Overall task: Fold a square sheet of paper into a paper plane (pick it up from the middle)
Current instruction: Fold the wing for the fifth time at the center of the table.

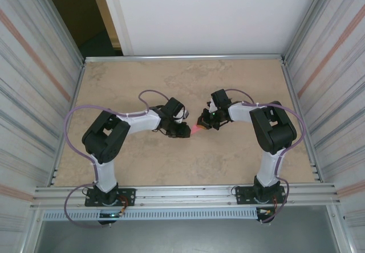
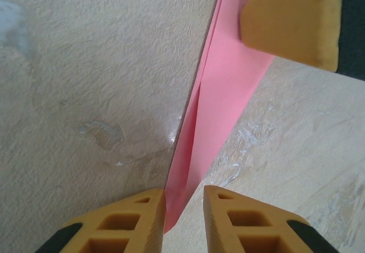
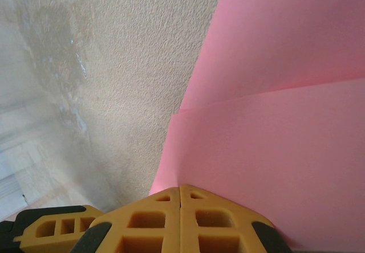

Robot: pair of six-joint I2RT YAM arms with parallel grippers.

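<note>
At the centre of the top view, over the beige marbled tabletop (image 1: pixel 228 82), the two black-and-white arms meet tip to tip with a thin pink-red sheet of paper (image 1: pixel 195 128) held between them. The sheet is folded into a long, narrow shape. In the left wrist view it runs from the bottom centre of the frame to the upper right, its layers overlapping along one edge. The left gripper (image 2: pixel 185 199) has its yellow jaws slightly parted around the lower end of the sheet; that end lies against one inner face, and bare table shows in the rest of the gap. The right gripper (image 3: pixel 180 193) is clenched, fingers pressed together on the sheet, which fills the right side of its wrist view with a crease across it.
</note>
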